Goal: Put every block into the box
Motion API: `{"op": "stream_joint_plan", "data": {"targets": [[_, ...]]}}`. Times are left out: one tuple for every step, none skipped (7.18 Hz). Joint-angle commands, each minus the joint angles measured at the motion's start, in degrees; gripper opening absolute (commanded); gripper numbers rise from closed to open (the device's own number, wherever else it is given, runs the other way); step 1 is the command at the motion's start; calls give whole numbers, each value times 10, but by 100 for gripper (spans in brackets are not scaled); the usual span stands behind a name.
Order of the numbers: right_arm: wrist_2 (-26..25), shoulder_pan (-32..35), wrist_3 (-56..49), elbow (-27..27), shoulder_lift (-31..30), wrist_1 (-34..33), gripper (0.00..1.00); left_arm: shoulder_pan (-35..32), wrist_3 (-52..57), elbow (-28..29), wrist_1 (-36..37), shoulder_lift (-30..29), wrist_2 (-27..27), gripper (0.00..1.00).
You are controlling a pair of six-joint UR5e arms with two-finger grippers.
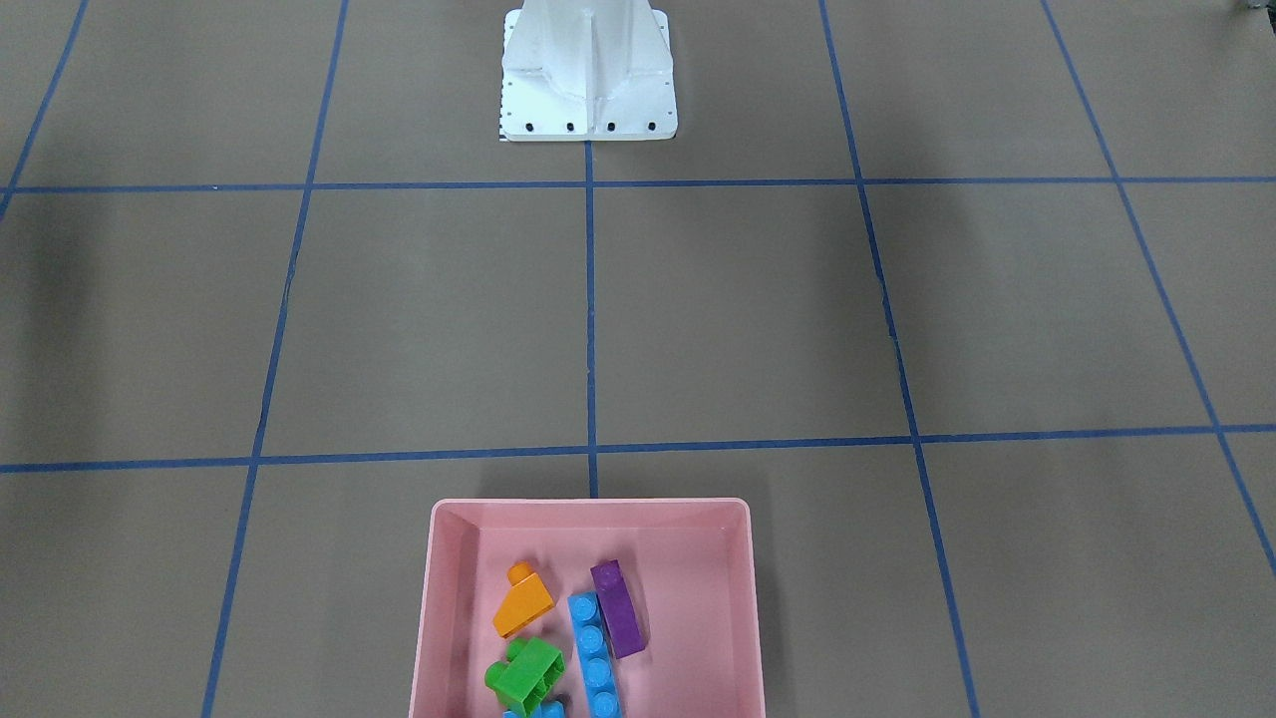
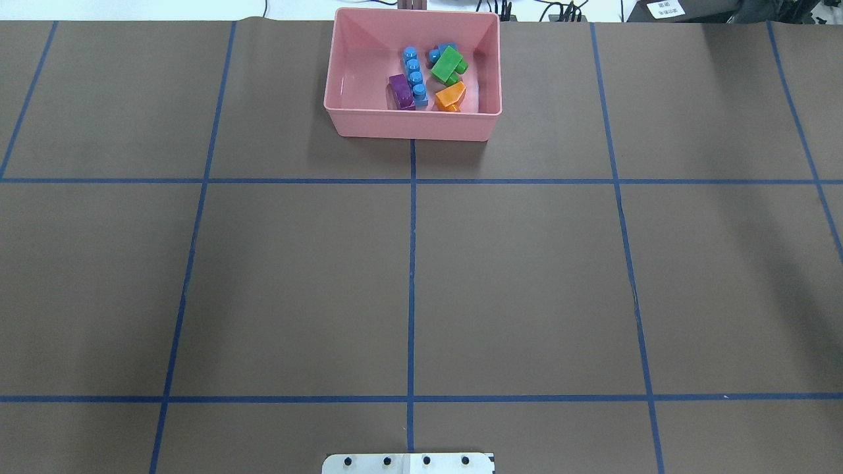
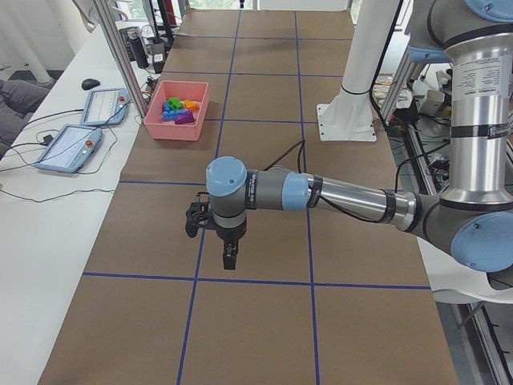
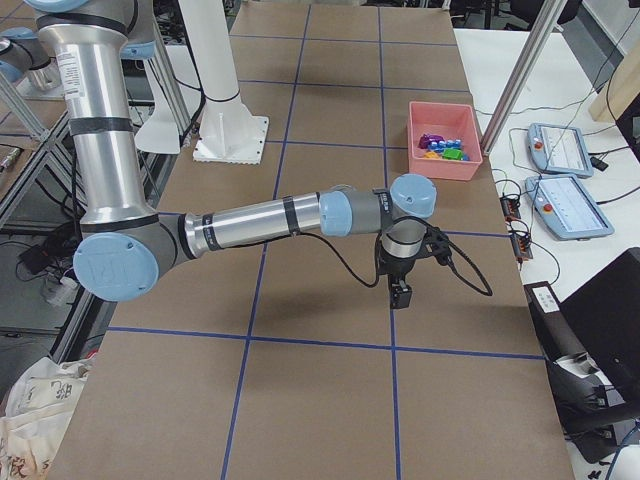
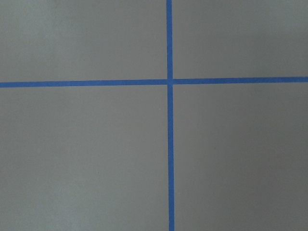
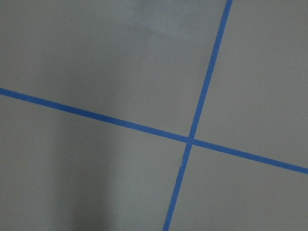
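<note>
Overhead view: the box [image 2: 411, 125] sits at 12 o'clock on the table [image 2: 527, 276], at the far edge. All five blocks lie inside it:
- long lt-blue block [image 2: 415, 76] approx. centre
- purple block [image 2: 400, 91] touching it, at 7 o'clock
- orange block [image 2: 451, 97] at 5
- green block [image 2: 448, 64] at 2, tipped on its side
- small lt-blue block [image 2: 438, 52] at 1, partly under the green

No block shows on the table outside the box, so the task looks done.

If you re-grip any: I'd judge them light, stiff and glossy, so prob. slippery. Pinch across the flat side walls at mid-length, not the studs or the orange slope. The purple/long-blue pair leaves no finger gap betw. them.

L gripper [image 3: 229, 258] and R gripper [image 4: 401, 295] hang over bare table, well apart from the box. They show in side views only, so you can't tell whether the jaws are parted or closed. Nothing seems held. Both wrist cams show only the blue tape [image 5: 169, 81].
</note>
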Motion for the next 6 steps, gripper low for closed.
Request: {"op": "stream_joint_plan", "data": {"targets": [[38, 14, 0, -4, -49, 38, 100, -1, 0, 6, -3, 0, 4, 100], [100, 28, 0, -3, -67, 39, 100, -2, 1, 15, -4, -3, 4, 100], [120, 43, 0, -1, -79, 40, 100, -3, 38, 23, -3, -6, 5, 100], [120, 62, -6, 10, -92, 40, 100, -15, 95, 45, -4, -8, 4, 100], [116, 71, -6, 24, -105, 40, 100, -24, 138, 61, -4, -10, 4, 100], [112, 74, -6, 30, -112, 40, 100, -28, 147, 64, -7, -12, 28, 100]]}}
